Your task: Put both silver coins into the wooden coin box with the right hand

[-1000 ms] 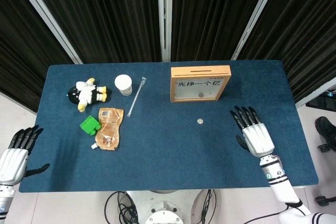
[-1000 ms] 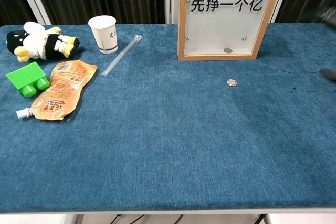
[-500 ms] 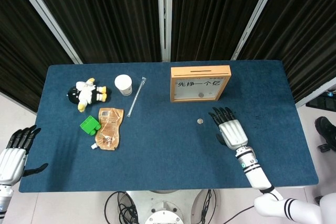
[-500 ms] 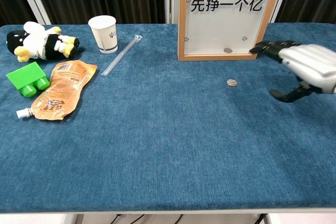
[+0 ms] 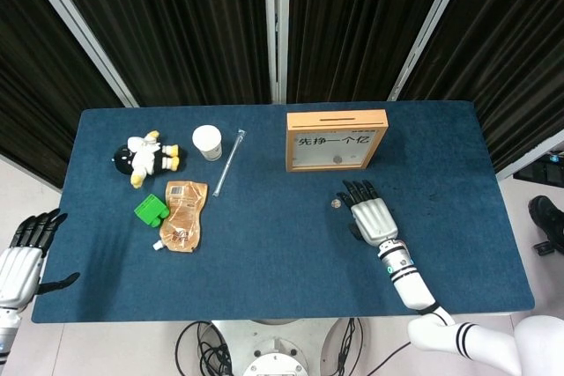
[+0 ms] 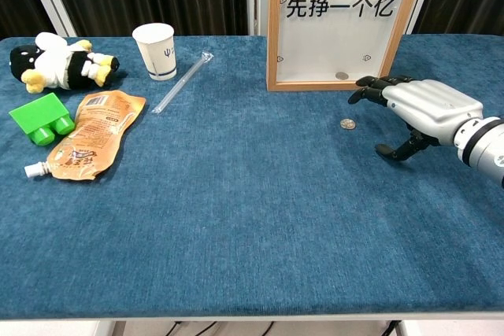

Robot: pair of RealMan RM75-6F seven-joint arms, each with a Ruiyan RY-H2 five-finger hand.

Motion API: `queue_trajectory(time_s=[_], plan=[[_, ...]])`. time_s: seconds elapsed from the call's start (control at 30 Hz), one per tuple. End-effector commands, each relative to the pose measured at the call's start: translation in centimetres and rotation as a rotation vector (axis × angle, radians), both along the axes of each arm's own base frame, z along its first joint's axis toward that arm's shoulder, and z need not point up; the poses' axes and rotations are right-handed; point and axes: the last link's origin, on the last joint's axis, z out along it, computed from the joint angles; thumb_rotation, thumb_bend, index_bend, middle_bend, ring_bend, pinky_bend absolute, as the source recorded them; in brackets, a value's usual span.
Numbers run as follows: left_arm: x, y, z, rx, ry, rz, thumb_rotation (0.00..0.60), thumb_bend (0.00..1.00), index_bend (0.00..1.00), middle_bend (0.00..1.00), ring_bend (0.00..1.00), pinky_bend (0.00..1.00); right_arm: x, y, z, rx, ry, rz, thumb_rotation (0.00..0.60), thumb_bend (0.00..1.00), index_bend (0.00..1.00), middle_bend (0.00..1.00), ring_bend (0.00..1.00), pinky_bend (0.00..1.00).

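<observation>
Off the table's left edge, in the head view, the left hand point(image 5: 22, 257) hangs with its fingers spread and nothing in it. On the blue table point(image 6: 236, 218) itself, the leftmost thing is a black-and-white plush toy point(image 6: 59, 60), with a green block point(image 6: 39, 116) and an orange spouted pouch point(image 6: 90, 135) lying just below it. Next come a white paper cup point(image 6: 155, 50), standing upright, and a clear wrapped straw point(image 6: 183, 82) lying at a slant beside it. Right of centre, at the far edge, stands the wooden coin box point(image 6: 340, 21) with its clear front; one silver coin point(image 6: 342, 75) already rests at the bottom inside (seen through the pane). A second silver coin point(image 6: 347, 123) lies flat on the cloth a little in front of the box. Just to its right hovers the right hand point(image 6: 421, 112), palm down, fingers stretched out and apart towards the box, thumb curled beneath, gripping nothing; its fingertips point(image 6: 364, 92) are near the coin but not touching it.
</observation>
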Motion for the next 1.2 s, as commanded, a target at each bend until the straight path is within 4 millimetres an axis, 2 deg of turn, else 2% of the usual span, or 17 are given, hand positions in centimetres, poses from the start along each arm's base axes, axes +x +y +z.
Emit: queue_trajectory(time_s=[0.03, 0.23, 0.33, 0.83, 1.2], plan=[[0.0, 0.0, 0.0, -0.001, -0.001, 0.000, 0.600, 0.09, 0.06, 0.01, 0.00, 0.00, 0.1, -0.2, -0.1, 0.007, 0.003, -0.005, 0.600, 0.44, 0.20, 0.02, 0.00, 0.00], [-0.1, 0.1, 0.0, 0.001, -0.003, 0.002, 0.600, 0.09, 0.06, 0.01, 0.00, 0.00, 0.5, -0.6, -0.5, 0.023, 0.009, -0.005, 0.600, 0.59, 0.21, 0.02, 0.00, 0.00], [-0.2, 0.0, 0.1, 0.002, -0.004, 0.003, 0.600, 0.09, 0.06, 0.01, 0.00, 0.00, 0.4, -0.7, -0.8, 0.032, 0.015, -0.014, 0.600, 0.62, 0.21, 0.02, 0.00, 0.00], [-0.4, 0.0, 0.1, 0.003, -0.003, 0.010, 0.600, 0.09, 0.06, 0.01, 0.00, 0.00, 0.5, -0.8, -1.6, 0.051, 0.024, -0.032, 0.600, 0.63, 0.23, 0.02, 0.00, 0.00], [-0.3, -0.1, 0.1, 0.004, -0.002, 0.005, 0.600, 0.09, 0.06, 0.01, 0.00, 0.00, 0.1, 0.1, -1.2, 0.047, 0.022, -0.034, 0.600, 0.63, 0.28, 0.02, 0.00, 0.00]])
